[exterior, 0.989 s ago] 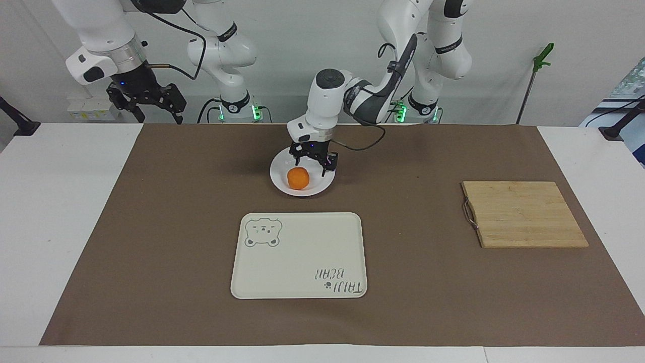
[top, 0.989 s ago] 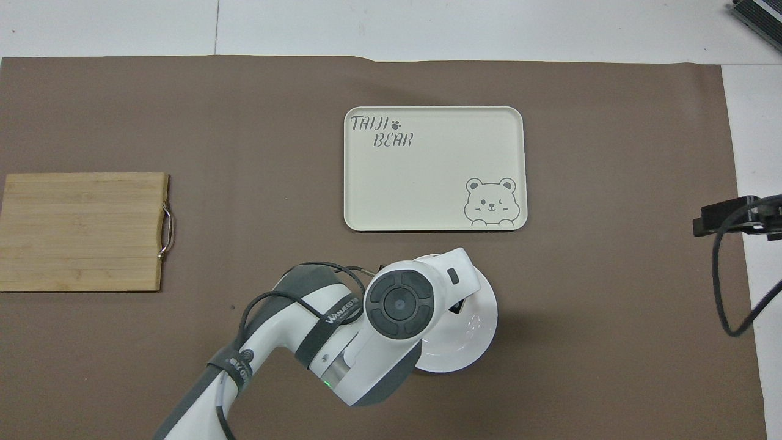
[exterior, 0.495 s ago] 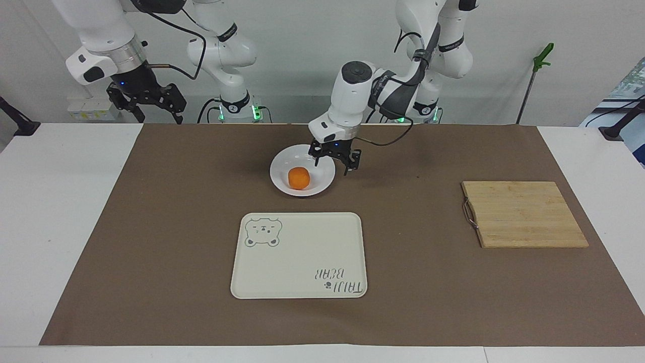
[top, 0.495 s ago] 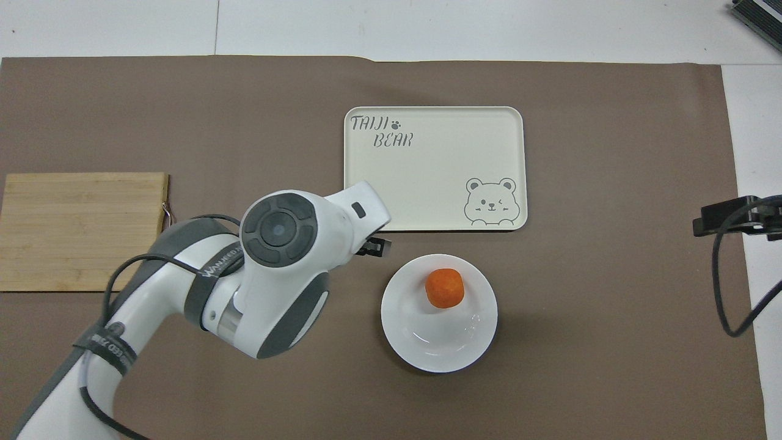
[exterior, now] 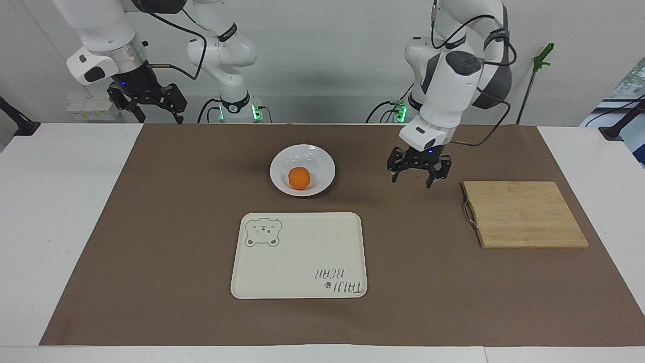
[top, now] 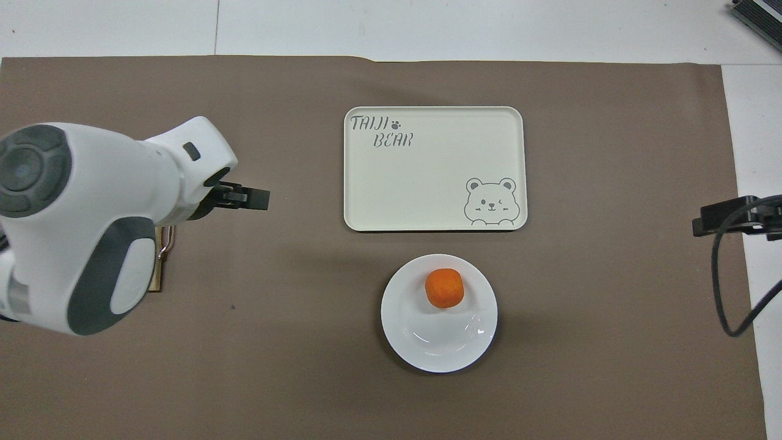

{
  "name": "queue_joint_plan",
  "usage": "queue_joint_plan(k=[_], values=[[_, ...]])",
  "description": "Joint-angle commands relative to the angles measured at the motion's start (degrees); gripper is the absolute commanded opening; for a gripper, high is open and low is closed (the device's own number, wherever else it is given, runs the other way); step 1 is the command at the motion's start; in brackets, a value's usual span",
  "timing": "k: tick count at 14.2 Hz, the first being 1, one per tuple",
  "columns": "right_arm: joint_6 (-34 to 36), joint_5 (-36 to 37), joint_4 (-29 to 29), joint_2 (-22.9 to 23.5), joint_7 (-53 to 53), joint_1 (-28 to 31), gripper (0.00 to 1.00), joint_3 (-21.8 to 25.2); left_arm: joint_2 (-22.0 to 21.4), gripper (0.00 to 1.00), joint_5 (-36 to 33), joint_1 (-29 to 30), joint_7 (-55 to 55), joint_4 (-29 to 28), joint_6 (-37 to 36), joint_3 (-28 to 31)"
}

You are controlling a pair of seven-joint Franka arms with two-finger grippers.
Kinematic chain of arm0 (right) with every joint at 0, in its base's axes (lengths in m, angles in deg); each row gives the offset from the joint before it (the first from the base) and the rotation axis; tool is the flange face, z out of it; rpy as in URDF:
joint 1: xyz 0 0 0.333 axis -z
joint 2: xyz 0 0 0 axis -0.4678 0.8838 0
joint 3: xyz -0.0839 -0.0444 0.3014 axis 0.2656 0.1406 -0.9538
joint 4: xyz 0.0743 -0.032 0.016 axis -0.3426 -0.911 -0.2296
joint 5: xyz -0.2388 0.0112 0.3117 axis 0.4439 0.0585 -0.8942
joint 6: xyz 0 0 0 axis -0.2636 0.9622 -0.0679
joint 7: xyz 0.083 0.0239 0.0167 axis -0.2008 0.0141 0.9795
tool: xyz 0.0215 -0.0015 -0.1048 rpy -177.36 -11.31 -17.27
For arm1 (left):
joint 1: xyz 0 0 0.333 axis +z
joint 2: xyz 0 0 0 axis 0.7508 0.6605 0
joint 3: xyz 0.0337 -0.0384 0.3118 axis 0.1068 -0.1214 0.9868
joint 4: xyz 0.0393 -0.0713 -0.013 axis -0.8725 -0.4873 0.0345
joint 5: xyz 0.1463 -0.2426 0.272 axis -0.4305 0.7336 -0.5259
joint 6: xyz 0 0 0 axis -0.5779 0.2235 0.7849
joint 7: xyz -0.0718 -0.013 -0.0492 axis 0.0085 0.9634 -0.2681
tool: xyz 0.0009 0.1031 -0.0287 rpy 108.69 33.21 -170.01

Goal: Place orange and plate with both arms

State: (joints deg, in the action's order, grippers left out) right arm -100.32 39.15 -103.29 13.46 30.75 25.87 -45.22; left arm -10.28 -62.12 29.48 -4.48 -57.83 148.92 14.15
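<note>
My left gripper (exterior: 417,172) hangs spread and empty over the brown mat (exterior: 151,227), right gripper (exterior: 147,103) open at the table's robot-side edge.

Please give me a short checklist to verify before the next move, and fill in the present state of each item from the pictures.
1. The orange lies in the plate: ok.
2. The plate rests flat on the brown mat, nearer to the robots than the tray: ok.
3. The left gripper is open, holds nothing, and hangs over the mat between plate and cutting board: ok.
4. The right gripper waits, raised, at the right arm's end of the table: ok.
5. The right gripper's fingers are open: ok.
6. The plate is on the tray: not ok.
</note>
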Motion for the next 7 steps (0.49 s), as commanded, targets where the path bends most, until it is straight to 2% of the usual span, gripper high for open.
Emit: queue_joint_plan(k=[1,7], values=[[0.29,-1.32,-1.38,-1.34,0.55,0.0,1.0,-0.05,-0.17,1.0,-0.96,4.93,5.52,6.69,-8.62,-0.78],[0.29,-1.32,-1.38,-1.34,0.55,-0.08,1.0,-0.05,0.45,1.0,-1.31,12.14,12.81,19.52,-22.34,-0.7]])
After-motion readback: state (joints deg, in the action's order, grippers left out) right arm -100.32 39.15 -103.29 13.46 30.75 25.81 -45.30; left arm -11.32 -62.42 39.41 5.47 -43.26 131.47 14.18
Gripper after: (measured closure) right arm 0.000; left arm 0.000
